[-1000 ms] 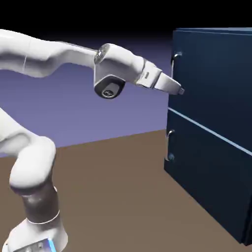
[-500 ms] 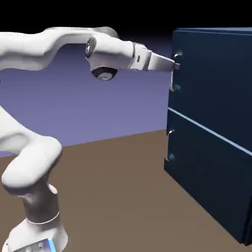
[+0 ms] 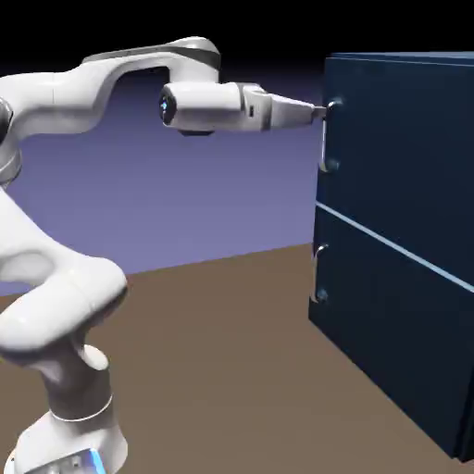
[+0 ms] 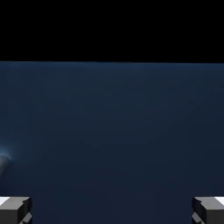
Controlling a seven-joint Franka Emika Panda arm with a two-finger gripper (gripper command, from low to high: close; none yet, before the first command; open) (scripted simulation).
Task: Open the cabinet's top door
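The tool (image 3: 320, 112) has risen level with the upper end of the top door's handle (image 3: 324, 139), near the door's edge, fingers wide and empty; gripping probably needs a sideways shift.

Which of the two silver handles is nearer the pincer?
The silver vertical bar handle on the upper navy door; the lower door's handle sits well below the pincer.

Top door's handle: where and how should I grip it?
Grip the handle on its straight upright bar, between the curved ends, coming straight at the top door from the front. The bar stands off the panel, so one finger should fit either side, jaws closing sideways.
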